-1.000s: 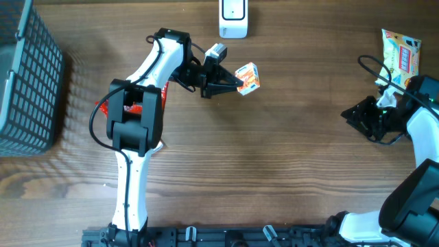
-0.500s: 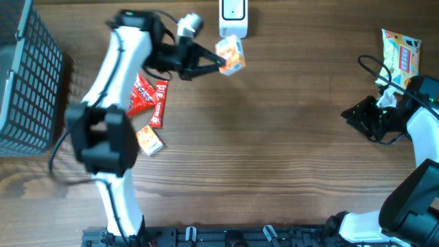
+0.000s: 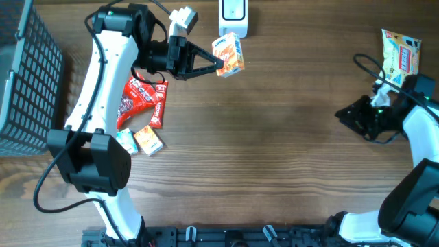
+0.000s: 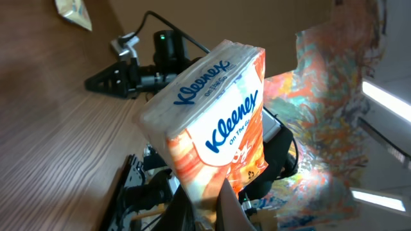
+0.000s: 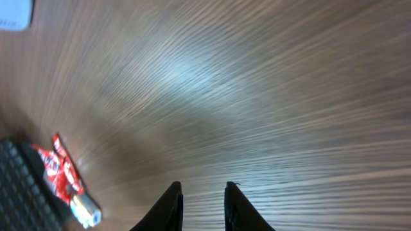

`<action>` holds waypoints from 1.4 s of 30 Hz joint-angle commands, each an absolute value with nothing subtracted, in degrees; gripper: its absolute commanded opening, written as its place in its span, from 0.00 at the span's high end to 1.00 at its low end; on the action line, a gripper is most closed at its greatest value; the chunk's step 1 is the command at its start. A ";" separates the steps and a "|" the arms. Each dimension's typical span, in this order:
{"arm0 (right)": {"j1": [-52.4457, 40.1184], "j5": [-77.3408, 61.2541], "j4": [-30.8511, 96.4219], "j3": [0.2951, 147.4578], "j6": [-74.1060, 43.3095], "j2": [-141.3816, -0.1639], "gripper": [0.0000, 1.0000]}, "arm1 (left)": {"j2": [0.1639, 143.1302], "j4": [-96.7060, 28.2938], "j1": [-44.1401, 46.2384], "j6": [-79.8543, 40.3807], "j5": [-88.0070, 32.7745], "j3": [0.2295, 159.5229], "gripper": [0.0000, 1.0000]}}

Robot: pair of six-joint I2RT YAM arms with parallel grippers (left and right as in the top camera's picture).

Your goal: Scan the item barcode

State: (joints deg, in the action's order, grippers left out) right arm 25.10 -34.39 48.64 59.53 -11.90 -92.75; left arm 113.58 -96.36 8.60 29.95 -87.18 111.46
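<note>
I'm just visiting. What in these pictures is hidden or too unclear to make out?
Tissue pack: its barcode shows in no view; the left wrist view shows only the brand face, overhead it is too small.
Scanner: top cut off by the overhead picture's upper edge.
Basket: cut off by the overhead left edge.
Red wrappers: blurred in the right wrist view.
Snack bag: print too small overhead.

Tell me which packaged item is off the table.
The Kleenex pack, pinched by the left gripper; the red wrappers and the yellow bag lie on the table.
</note>
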 commanded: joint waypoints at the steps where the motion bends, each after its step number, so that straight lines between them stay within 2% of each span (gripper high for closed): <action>1: 21.34 -37.36 47.99 59.51 -11.97 -91.70 0.77 | 113.25 -95.39 7.49 31.27 -90.41 110.93 0.96; 6: 17.26 -35.64 46.44 59.51 -12.88 -91.70 0.74 | 113.25 -95.42 6.72 31.29 -90.39 110.93 0.96; 15: 12.95 -35.48 45.21 59.51 -15.03 -91.70 0.75 | 113.25 -95.50 6.74 31.24 -88.58 110.87 0.96; 28: 12.10 -35.46 42.89 59.51 -16.67 -91.70 0.75 | 113.25 -95.22 7.11 31.00 -87.09 110.65 0.96; 38: 12.10 -35.44 42.85 59.51 -16.49 -91.70 0.74 | 113.25 -96.44 7.57 30.92 -70.30 110.67 0.96; 42: 12.10 -35.46 42.85 59.51 -16.53 -91.70 0.75 | 113.25 -96.38 6.46 31.09 -67.48 110.67 0.96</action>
State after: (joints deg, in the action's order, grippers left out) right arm 12.25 -35.55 43.16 59.53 -16.27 -92.75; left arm 113.58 -96.42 7.64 29.95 -72.31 111.00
